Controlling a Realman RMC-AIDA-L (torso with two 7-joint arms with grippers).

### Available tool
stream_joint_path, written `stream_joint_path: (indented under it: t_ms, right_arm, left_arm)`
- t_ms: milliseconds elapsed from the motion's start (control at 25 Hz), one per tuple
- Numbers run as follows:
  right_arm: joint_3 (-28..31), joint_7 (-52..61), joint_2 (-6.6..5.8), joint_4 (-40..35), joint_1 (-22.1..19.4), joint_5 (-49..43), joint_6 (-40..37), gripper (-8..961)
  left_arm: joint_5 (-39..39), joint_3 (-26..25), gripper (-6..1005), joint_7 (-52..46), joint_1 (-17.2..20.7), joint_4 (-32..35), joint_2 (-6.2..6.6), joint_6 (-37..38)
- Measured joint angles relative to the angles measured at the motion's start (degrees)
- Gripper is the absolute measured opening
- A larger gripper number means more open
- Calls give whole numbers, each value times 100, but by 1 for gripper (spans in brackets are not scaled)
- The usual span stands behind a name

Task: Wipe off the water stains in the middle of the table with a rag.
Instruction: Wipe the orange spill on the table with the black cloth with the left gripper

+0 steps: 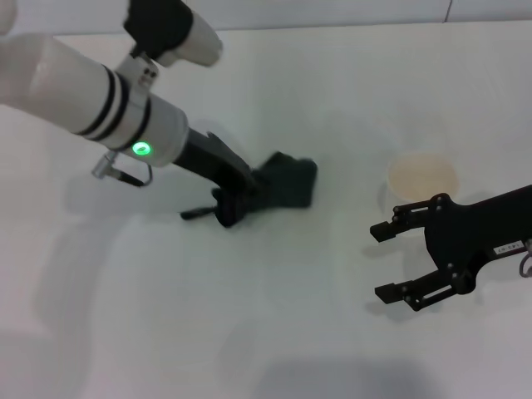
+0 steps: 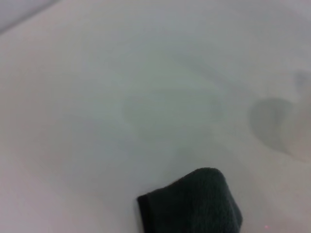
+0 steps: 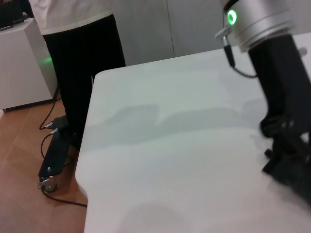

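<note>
Nearest the robot, the right gripper [image 1: 389, 260] hangs over the bare white table [image 1: 274, 332], its two black fingers spread wide with nothing between them. Just beyond it stands a pale cup [image 1: 422, 176], close to the upper finger but not touching it.

Across to the left, the left gripper [image 1: 237, 198] is a little above the tabletop with its fingers clamped on the rag [image 1: 287, 184], a dark green-black wad about mid-table, well apart from the cup. A thin dark strap end [image 1: 196, 214] trails off the rag's left side. The green light on the left arm's wrist is lit.

From the left wrist, only a folded corner of the rag [image 2: 194, 204] shows against white tabletop. The orange blot can't be made out anywhere.

Farther back, the right wrist view catches the table's far edge and a person in dark trousers [image 3: 82, 63] standing on the wooden floor beside it.
</note>
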Motion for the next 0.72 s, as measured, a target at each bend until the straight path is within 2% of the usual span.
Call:
stream_joint_path:
  t_ms: [240,440,560,720]
  right_arm:
    - [5,0,3,0,-11,1,5,812]
    - [15,0,2,0,-27,7,-1,811]
    - [17,0,-2,-38,-69,15,-7,811]
    - [56,0,-8,-82,-126,28,-8,811]
  left_arm:
    - [-848,1175,99,161,-57,24,-1,273]
    - [-1311,1716,99,265,-132,45,-10,617]
    - [-1313,1630,99,232,-86,47,1,603]
    - [-1100,1092,99,196,56,92,23,618]
